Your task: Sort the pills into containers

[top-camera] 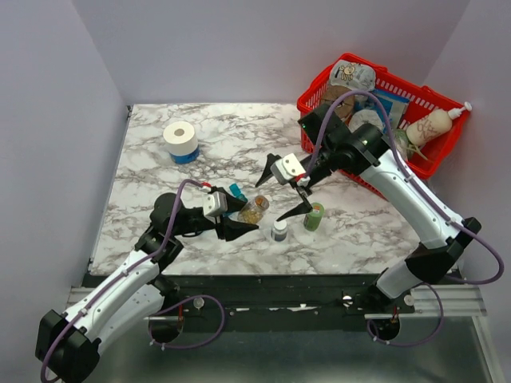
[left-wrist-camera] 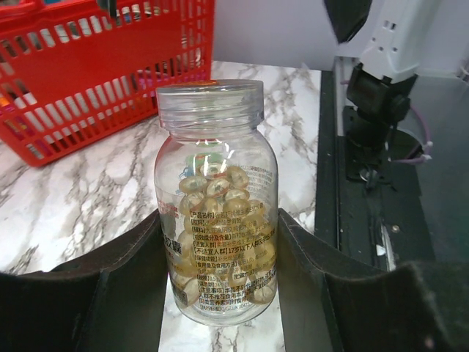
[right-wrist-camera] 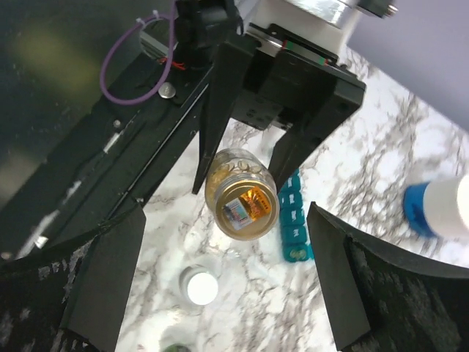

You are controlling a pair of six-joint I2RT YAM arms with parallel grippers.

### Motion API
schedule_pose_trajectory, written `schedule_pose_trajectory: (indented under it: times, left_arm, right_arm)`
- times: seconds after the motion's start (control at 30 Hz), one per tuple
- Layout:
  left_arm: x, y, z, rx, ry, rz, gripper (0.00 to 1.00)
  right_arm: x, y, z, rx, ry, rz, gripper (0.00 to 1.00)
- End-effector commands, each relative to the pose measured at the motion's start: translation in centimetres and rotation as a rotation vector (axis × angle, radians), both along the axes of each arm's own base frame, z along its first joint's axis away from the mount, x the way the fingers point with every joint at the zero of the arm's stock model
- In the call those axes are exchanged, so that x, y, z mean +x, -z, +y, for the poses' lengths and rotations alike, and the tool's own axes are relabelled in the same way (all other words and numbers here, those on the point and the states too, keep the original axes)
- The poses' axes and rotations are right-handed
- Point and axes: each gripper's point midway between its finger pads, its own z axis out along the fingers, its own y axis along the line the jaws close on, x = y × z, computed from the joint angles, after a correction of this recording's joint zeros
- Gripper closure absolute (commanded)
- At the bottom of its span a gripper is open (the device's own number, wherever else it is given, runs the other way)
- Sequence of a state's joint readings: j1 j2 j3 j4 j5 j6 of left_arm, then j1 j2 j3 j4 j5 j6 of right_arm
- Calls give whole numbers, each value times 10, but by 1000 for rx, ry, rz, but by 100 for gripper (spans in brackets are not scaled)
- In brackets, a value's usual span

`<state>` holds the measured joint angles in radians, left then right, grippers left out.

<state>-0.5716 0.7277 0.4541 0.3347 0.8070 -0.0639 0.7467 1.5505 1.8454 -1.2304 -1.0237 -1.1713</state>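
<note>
A grey-walled bay encloses a white marble-patterned table. The left gripper is clamped on a small clear bottle, one black finger pressed against each side of its lower body, with the clear threaded neck pointing up in the wrist view. The pills, yellowish-brown and translucent, fill roughly the lower half of the bottle behind a printed label. The bottle's base is held clear of the table.

The right gripper hovers just beyond the bottle with its jaws spread wide and nothing between them. From its own camera the bottle sits below, between the left gripper's two fingers.

The blue pill organiser lies flat on the marble just beside the bottle, partly hidden by the left gripper in the overhead view. A small white bottle and a green bottle stand near each other, just to the right of the held one. A white roll on a blue base sits well apart towards the far left, and a red wire basket of packaged goods occupies the far right corner.
</note>
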Motion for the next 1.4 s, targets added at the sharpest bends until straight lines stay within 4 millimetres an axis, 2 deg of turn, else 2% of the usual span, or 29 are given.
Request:
schedule_pose_trajectory:
  times: [0.0,0.2,0.3,0.4,0.43,0.53,0.67,0.83,0.97,1.13,1.23,1.27,1.37]
  left_arm:
    - [-19,-23,-6,-23,134,-77,100]
    - [-17,-21,-7,-21,130,-68,100]
    - [-15,-20,-7,-21,122,-64,100]
    - [-12,-20,-7,-21,107,-63,100]
    - [-10,-20,-7,-22,101,-64,100]
    - [-7,-19,-7,-19,82,-64,100]
    - [-4,-18,-7,-11,66,-59,100]
    - [-4,-17,-7,-4,68,-55,100]
    - [-3,-14,-7,2,68,-49,100]
    - [-3,-15,-7,0,65,-50,100]
    - [-2,-17,-7,-8,62,-52,100]
    - [-2,-17,-7,-9,59,-52,100]
    - [2,-19,-6,-23,33,-64,100]
  right_arm:
    - [-17,12,1,55,-197,-70,1]
    - [-11,30,8,12,-155,-36,8]
    - [-11,34,9,1,-131,-31,15]
    - [-12,37,10,-19,-116,-10,26]
    - [-13,36,10,-26,-111,0,34]
    - [-13,38,11,-42,-94,20,39]
    - [-7,36,14,-37,-54,8,38]
    - [-5,31,14,-27,-34,-1,31]
    - [-6,24,14,-14,-28,-2,32]
    - [-7,30,14,-26,-25,17,35]
    - [-6,36,14,-36,-16,28,43]
    - [-5,37,15,-36,-8,34,50]
    - [1,39,19,-47,49,77,61]
